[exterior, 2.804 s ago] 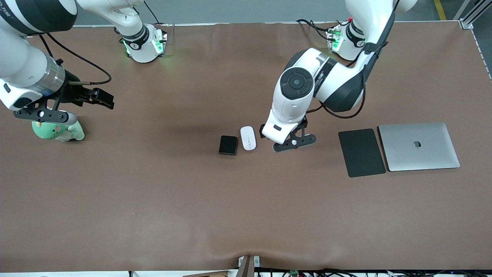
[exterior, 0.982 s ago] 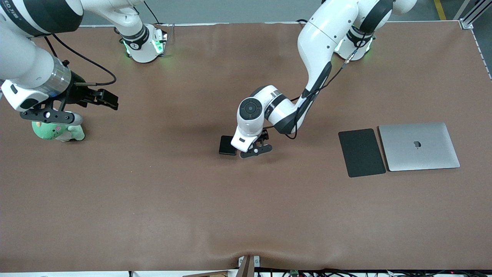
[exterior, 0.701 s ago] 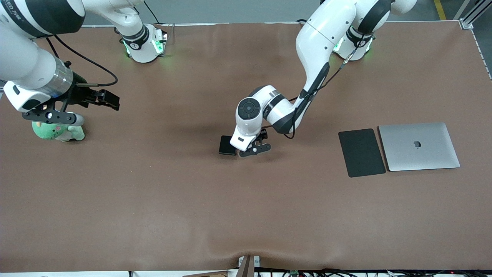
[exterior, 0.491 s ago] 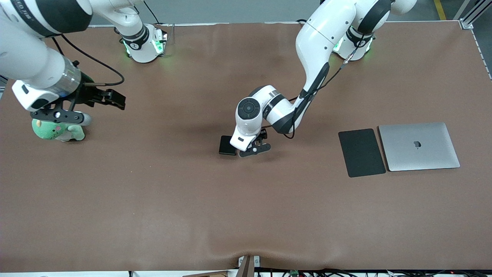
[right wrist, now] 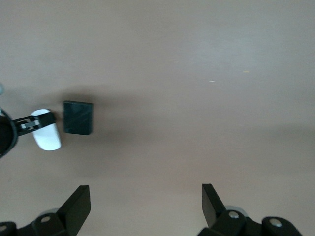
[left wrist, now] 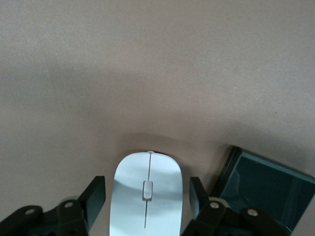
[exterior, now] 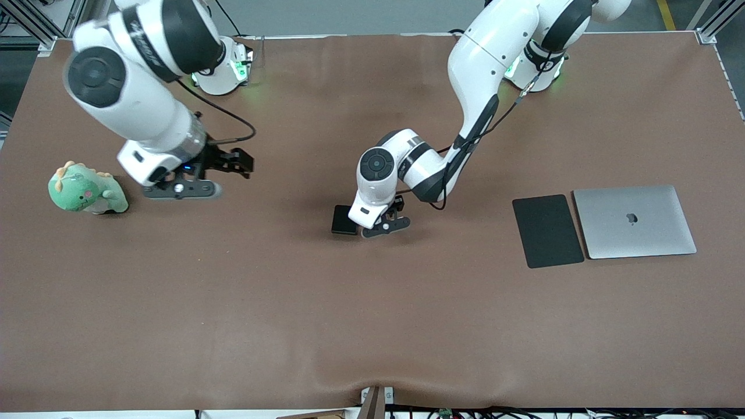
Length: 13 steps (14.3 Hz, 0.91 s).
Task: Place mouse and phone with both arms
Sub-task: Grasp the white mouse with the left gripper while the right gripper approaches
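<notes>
Beside the phone [exterior: 343,220], left claw [left wrist: 146,196] straddles the mouse [left wrist: 147,196] ungripped; right claw [right wrist: 146,202] gapes empty.

Two arms, two grippers: left gripper [exterior: 389,216], right gripper [exterior: 224,170]. Two fingers on each; left fingers [left wrist: 96,192], right fingers [right wrist: 78,201]. One mouse [left wrist: 147,191]. One phone [exterior: 342,219]. One mouse pad [exterior: 547,230]. One laptop [exterior: 634,222]. One green plush toy [exterior: 84,190]. One worktop [exterior: 372,314], brown. Two green-lit bases.
</notes>
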Available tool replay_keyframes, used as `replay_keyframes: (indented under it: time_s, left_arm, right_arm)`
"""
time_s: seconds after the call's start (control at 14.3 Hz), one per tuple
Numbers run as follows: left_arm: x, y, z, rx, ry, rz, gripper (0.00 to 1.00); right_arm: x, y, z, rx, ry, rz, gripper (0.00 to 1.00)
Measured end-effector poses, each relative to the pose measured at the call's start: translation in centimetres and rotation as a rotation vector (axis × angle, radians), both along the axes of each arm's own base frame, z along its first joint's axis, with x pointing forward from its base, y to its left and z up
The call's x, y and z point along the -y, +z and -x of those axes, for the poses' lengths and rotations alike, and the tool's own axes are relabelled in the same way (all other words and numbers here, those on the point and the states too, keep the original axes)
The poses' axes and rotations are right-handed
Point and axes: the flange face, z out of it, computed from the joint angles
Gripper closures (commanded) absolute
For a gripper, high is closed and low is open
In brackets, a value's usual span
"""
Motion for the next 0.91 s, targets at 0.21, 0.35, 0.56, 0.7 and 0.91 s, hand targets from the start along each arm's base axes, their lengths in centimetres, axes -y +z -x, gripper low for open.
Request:
replay_keyframes:
  time_s: [0.21,0.35,0.56,0.7,0.91]
  left_arm:
    - [0.2,-0.1,0.2,-0.001,-0.004,-0.001,0.23]
    - [0.5,-0.2,0.6,-0.003,-0.010,-0.002,0.25]
    - [0.5,-0.8,0.8,-0.008,-0.012,-0.007,0.29]
    - [0.5,-1.0,0.8,-0.010,-0.012,-0.010,0.33]
    - [0.5,-1.0,0.8,-0.011,-0.012,-0.010,0.56]
  right_arm:
    - [-0.9,-4.5,0.6,-0.027,0.045,-0.059,0.00]
    - [-0.8,-6.9,0.8,-0.042,0.090,-0.064,0.00]
    - [-2.0,-9.6,0.8,-0.043,0.123,-0.062,0.00]
    - [-2.8,-12.1,0.9,-0.022,0.129,-0.062,0.00]
    - [-2.6,-15.9,1.7,-0.005,0.120,-0.056,0.00]
